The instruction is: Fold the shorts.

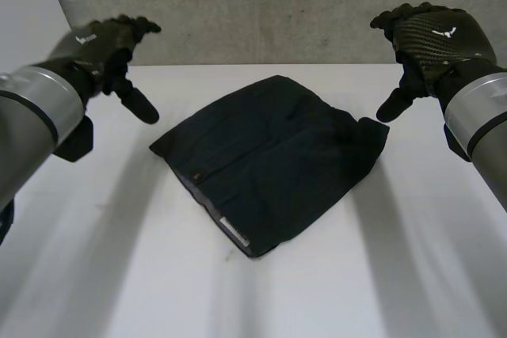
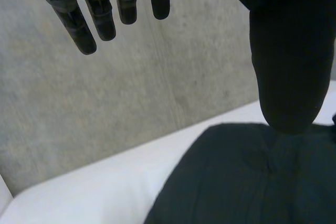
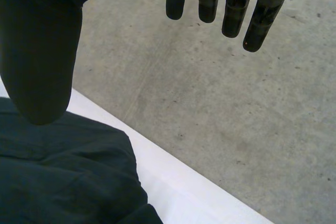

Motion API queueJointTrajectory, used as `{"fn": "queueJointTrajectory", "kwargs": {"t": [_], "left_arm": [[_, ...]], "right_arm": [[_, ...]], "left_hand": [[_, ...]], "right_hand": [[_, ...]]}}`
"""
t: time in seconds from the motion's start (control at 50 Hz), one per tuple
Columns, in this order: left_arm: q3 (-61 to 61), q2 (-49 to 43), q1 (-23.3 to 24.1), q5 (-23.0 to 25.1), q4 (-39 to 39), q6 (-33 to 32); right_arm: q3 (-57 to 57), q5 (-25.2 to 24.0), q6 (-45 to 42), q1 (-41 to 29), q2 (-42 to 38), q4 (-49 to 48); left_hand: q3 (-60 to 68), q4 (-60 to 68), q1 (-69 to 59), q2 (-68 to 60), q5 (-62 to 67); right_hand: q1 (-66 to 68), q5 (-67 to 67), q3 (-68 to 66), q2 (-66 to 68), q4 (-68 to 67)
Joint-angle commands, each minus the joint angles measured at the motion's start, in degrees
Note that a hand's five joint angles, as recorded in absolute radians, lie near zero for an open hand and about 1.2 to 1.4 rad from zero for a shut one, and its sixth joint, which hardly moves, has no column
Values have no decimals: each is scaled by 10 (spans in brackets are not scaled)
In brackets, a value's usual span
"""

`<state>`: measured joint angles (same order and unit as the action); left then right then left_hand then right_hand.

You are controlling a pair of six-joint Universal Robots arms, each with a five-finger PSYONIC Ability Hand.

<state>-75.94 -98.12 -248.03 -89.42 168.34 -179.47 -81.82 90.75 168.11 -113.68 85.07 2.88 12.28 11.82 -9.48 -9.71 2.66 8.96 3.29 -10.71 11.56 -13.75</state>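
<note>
the dark navy fabric shorts (image 1: 269, 164) lie folded into a compact, roughly square bundle in the middle of the white table (image 1: 111, 275). they sit cornerwise, with one corner toward the robot and one toward the grey concrete wall (image 1: 277, 5) behind the table. a small pale label (image 1: 235, 231) shows on the folded edge near the nearest corner.

the black left hand (image 1: 111, 47) hovers above the table to the left of the shorts, apart from the cloth and touching nothing. its fingers (image 2: 79, 24) hang straight and a little spread, and the thumb (image 2: 286, 61) stands away from them. nothing lies between them, so the hand is open and empty. in the left wrist view the shorts lie beneath the thumb's tip, with a strip of bare table between the cloth and the wall.

the black right hand (image 1: 428, 37) is raised above the table just past the shorts' right corner, clear of the cloth. its fingers (image 3: 231, 11) are straight and loosely parted, with the thumb (image 3: 39, 51) held off to the side. it grips nothing, so it too is open. in the right wrist view a rumpled edge of the shorts lies under the thumb's tip, while the fingers point toward the wall. the shorts rest between the two hands, and neither hand touches them.
</note>
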Motion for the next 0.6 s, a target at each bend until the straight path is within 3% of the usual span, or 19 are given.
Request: {"fn": "queueJointTrajectory", "kwargs": {"t": [0.02, 0.08, 0.16, 0.36, 0.46, 0.6], "left_arm": [[0, -80, 5, 3, 1, -8], [-2, -116, 32, 4, 0, -13], [-8, -156, 107, -7, -2, -11], [-41, -186, 184, -71, 47, -3], [-27, -227, 246, -109, 64, -3], [5, -283, 280, -120, 62, -2]], "right_arm": [[3, -37, -87, -8, -14, 11], [-2, -50, -129, -8, -29, 16], [-11, -51, -161, -6, -50, 17], [-81, -56, -160, 3, -67, -21], [-120, -54, -160, 17, -67, -52], [-164, -54, -160, 28, -67, -88]], "left_hand": [[0, 4, -28, -25, -4], [16, 21, -44, -42, 12], [37, 41, -65, -62, 33], [42, 46, -70, -67, 38], [67, 71, -95, -93, 63], [67, 71, -95, -93, 63]], "right_hand": [[10, -33, 7, -16, 37], [10, -33, 7, -16, 37], [10, -33, 7, -16, 37], [10, -33, 7, -16, 37], [10, -33, 7, -16, 37], [10, -33, 7, -16, 37]]}}
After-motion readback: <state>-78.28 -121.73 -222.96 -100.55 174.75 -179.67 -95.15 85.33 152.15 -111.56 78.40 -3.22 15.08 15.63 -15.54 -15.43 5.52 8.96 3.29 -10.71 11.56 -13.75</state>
